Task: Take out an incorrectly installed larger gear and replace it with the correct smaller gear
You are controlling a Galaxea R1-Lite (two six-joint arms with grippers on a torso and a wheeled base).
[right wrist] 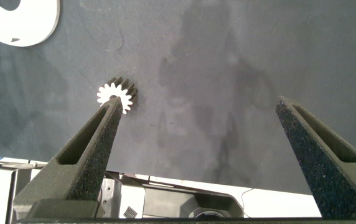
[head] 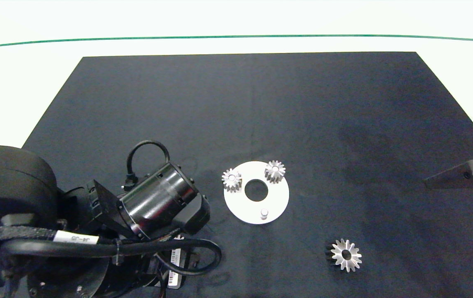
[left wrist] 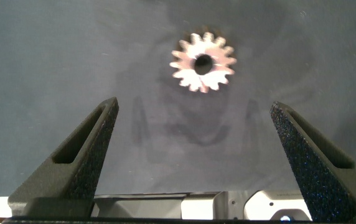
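Two small gears [head: 231,179] [head: 275,171] sit on a white disc [head: 275,200] at the middle of the head view, one at the disc's left rim and one at its upper right. A short bare peg [head: 264,213] stands on the disc near its lower edge, and a round hole opens at its centre. The disc lies on a black mat [head: 236,107] covering the counter. The larger gear [head: 345,255] lies flat on the mat, well apart from the disc, toward the lower right. The left arm fills the lower left corner; a white tag on its cable carries writing too small to read surely. The right hand [head: 459,179] reaches in from the right edge.

From the left wrist, the left hand [left wrist: 193,158] stands wide, holding nothing. The smaller gear [left wrist: 203,61] lies flat on the mat beyond the fingertips, between their lines.

From the right wrist, the right hand [right wrist: 200,158] also stands wide and empty. The larger gear [right wrist: 117,96] lies at the tip of one finger [right wrist: 94,146]; whether they touch I cannot tell. An edge of the white disc [right wrist: 32,28] shows beyond it.
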